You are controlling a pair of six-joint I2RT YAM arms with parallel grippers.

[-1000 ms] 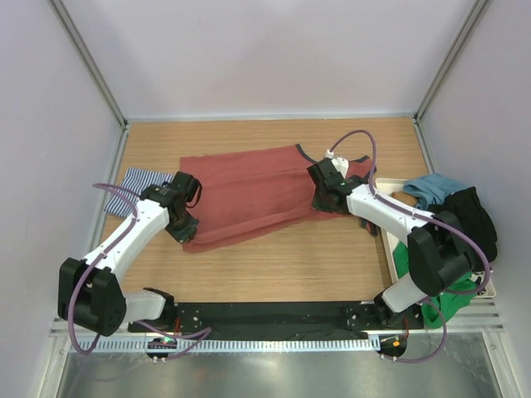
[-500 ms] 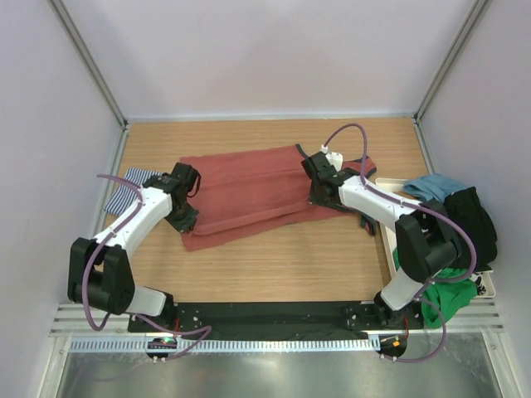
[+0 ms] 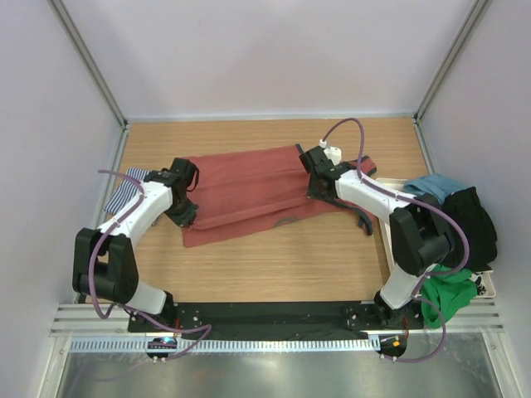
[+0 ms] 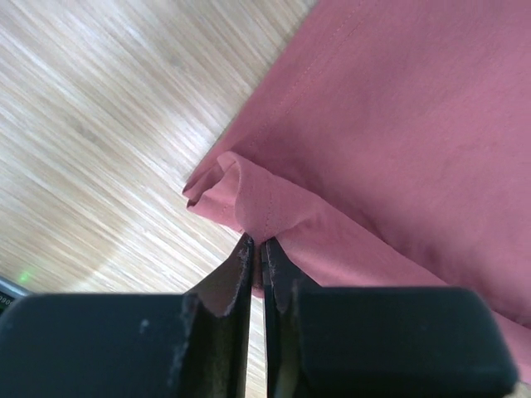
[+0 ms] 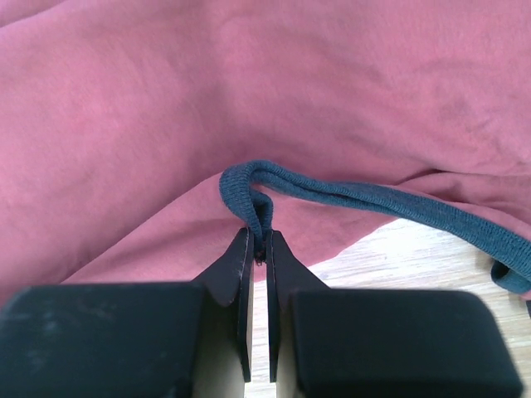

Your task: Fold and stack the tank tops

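The rust-red tank top (image 3: 249, 191) lies spread across the middle of the wooden table, partly folded. My left gripper (image 3: 184, 214) is shut on its left hem, a bunched fold of red cloth (image 4: 241, 199) pinched between the fingertips. My right gripper (image 3: 315, 184) is shut on the dark grey-blue trim (image 5: 257, 199) at the top's right end, with the trim strap (image 5: 431, 211) trailing off to the right. The striped navy-and-white tank top (image 3: 129, 187) lies at the far left, partly behind my left arm.
A white tray (image 3: 383, 184) at the right edge holds a pile of clothes: teal (image 3: 431, 187), black (image 3: 473, 220) and green (image 3: 444, 297). Grey walls close in the table on three sides.
Both grippers have moved toward the back of the table, carrying the near edge of the red top with them and folding it further over itself. Neither grip has changed.
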